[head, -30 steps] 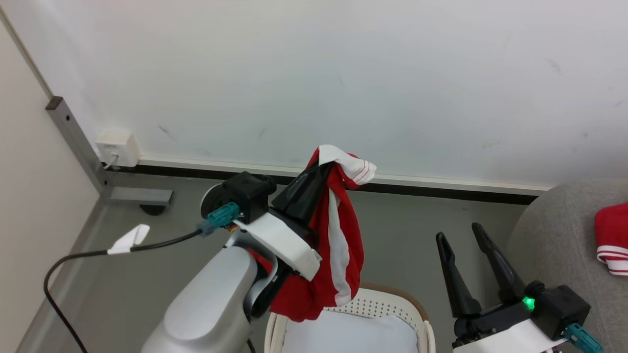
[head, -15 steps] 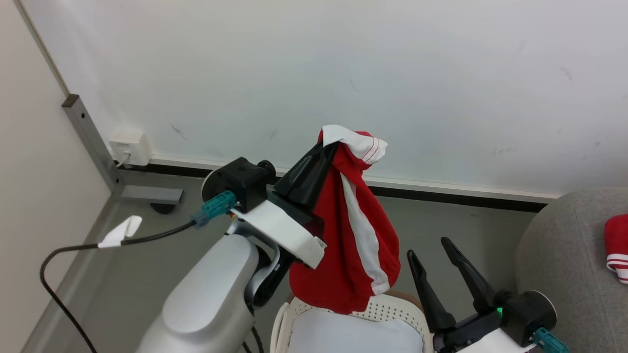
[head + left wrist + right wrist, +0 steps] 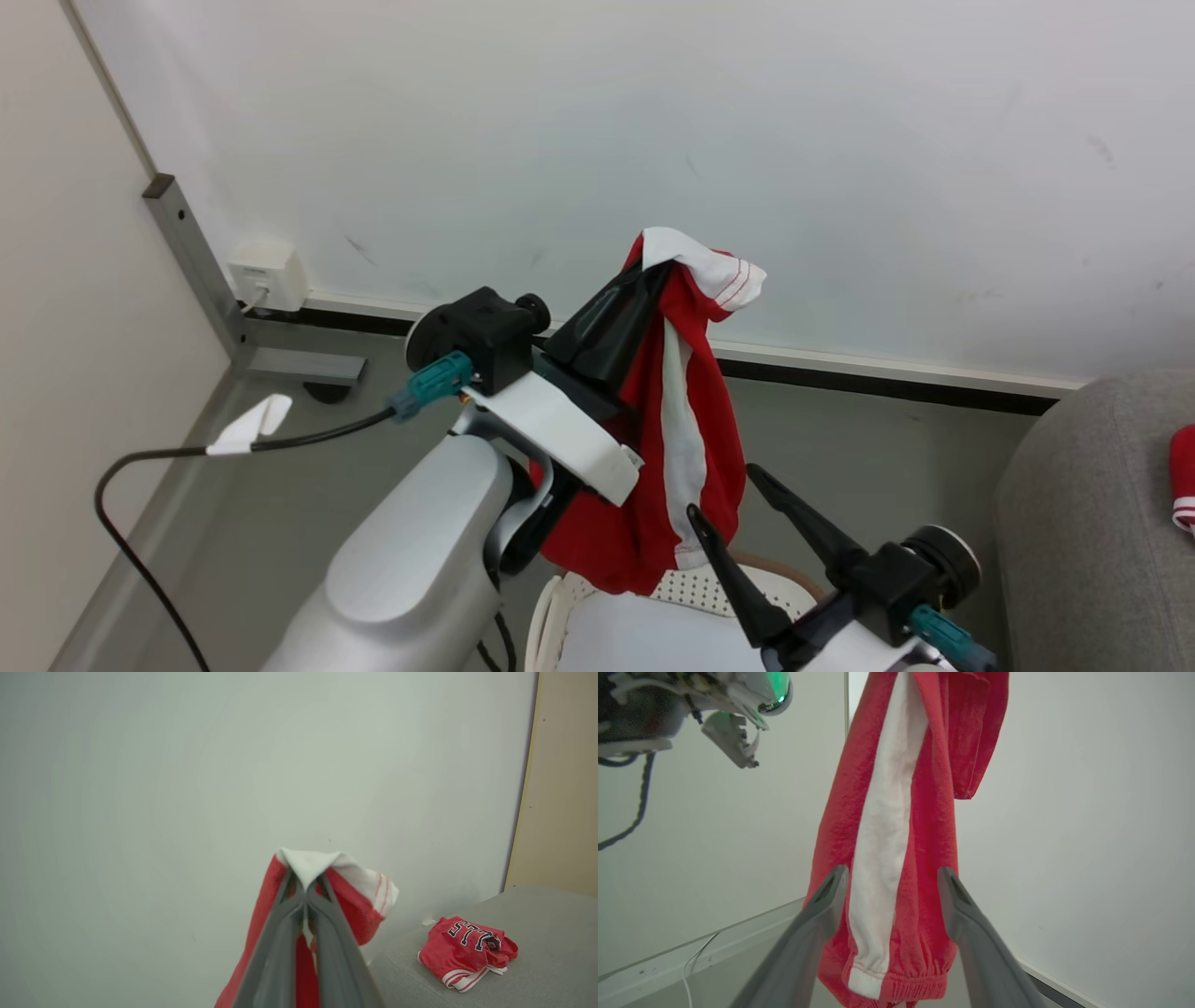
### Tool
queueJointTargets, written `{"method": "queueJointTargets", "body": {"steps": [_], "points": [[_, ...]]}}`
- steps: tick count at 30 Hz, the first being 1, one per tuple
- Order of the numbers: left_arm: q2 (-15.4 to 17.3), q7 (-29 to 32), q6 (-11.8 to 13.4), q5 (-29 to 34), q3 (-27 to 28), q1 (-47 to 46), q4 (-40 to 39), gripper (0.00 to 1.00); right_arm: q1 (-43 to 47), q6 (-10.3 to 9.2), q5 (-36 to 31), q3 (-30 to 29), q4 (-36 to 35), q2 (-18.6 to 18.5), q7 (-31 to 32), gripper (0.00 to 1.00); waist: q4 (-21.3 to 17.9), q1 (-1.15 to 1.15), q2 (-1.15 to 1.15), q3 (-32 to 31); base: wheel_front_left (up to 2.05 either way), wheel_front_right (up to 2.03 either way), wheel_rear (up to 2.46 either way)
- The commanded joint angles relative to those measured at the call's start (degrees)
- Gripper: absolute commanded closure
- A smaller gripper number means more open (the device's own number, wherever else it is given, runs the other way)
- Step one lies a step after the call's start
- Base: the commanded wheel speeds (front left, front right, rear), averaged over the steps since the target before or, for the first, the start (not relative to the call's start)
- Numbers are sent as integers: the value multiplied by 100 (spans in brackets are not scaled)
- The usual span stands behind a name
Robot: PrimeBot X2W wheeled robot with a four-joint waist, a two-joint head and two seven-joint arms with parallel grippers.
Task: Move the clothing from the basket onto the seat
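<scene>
**Right gripper (image 3: 721,490) moves in on the hanging striped garment (image 3: 691,439)**

Since a second ago the right gripper has swung in from the lower right of the head view to the garment's lower hem. The camera has also turned, sliding the whole scene rightward in the picture.

At far left of the head view, a grey metal post (image 3: 196,271) runs down the corner to the floor. A white wall socket (image 3: 269,273) sits beside it, and a black cable (image 3: 140,467) loops across the grey floor.

Next comes the left gripper (image 3: 653,271), raised in front of the white wall. Its jaws are pressed together on a white-trimmed edge of the striped garment (image 3: 266,914), as the left wrist view (image 3: 306,882) shows. The red cloth with its broad white stripe hangs free from that grip. Its lower end hangs over the far rim of the basket (image 3: 709,588), where a pale pad (image 3: 644,635) lies inside.

The right gripper's jaws stand wide. In the right wrist view (image 3: 893,870) the garment (image 3: 882,812) hangs between the two spread fingers, its elastic hem near their bases. I cannot tell whether either finger touches the cloth.

At far right is the grey seat (image 3: 1083,523). The red jersey (image 3: 1184,476) lies crumpled on its cushion, and the left wrist view shows black-and-white lettering on the jersey (image 3: 467,947) and the seat (image 3: 537,952) under it.
</scene>
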Motion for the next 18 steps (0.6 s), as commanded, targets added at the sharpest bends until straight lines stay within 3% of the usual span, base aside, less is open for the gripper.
{"method": "queueJointTargets", "body": {"steps": [1, 10, 18], "points": [[-9, 13, 9, -29, -11, -44, 1, 100, -71, -13, 45, 34, 67, 19, -1, 0, 13, 0, 0, -6, 0, 0, 0], [-58, 83, 9, -66, -306, -57, 21, 100, -861, -13, 17, 487, 1290, 202, -1, 0, 244, 0, 0, -73, 0, 0, 0], [-175, 183, 9, -181, -934, 96, -230, 100, -1238, -13, -183, 122, 2464, 309, 0, 0, 683, 0, 0, -202, 0, 0, 0]]}}
